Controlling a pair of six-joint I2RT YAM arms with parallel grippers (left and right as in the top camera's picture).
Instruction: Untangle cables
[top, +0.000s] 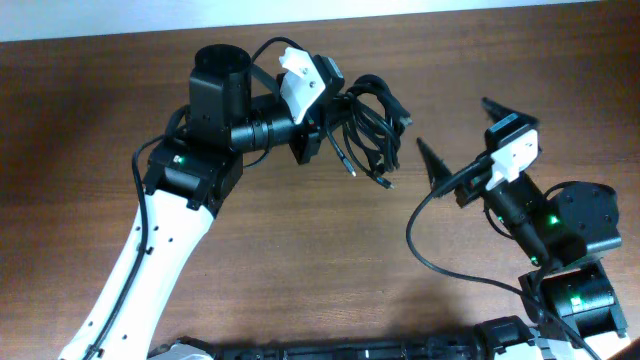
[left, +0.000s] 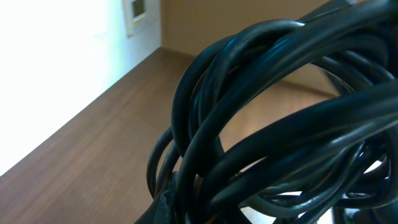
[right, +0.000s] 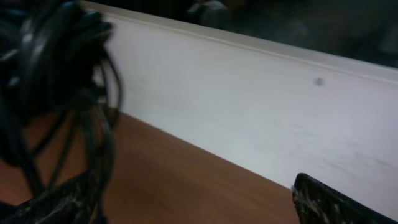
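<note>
The cables (top: 371, 128) are a knotted bundle of thin black cords, hanging in the air over the far middle of the table. My left gripper (top: 335, 105) is shut on the bundle's left side. In the left wrist view the cables (left: 280, 118) fill the frame in thick loops, and only one dark finger (left: 166, 208) shows at the bottom edge. My right gripper (top: 458, 128) stands wide open just right of the bundle, touching nothing. In the right wrist view the cables (right: 56, 74) hang blurred at the left, just beyond the left finger (right: 56, 205), and nothing lies in the gripper (right: 193, 208).
The brown wooden table (top: 300, 260) lies under both arms. A thick black wire (top: 430, 255) loops from the right arm over the table. A white wall (right: 261, 106) runs along the table's far edge.
</note>
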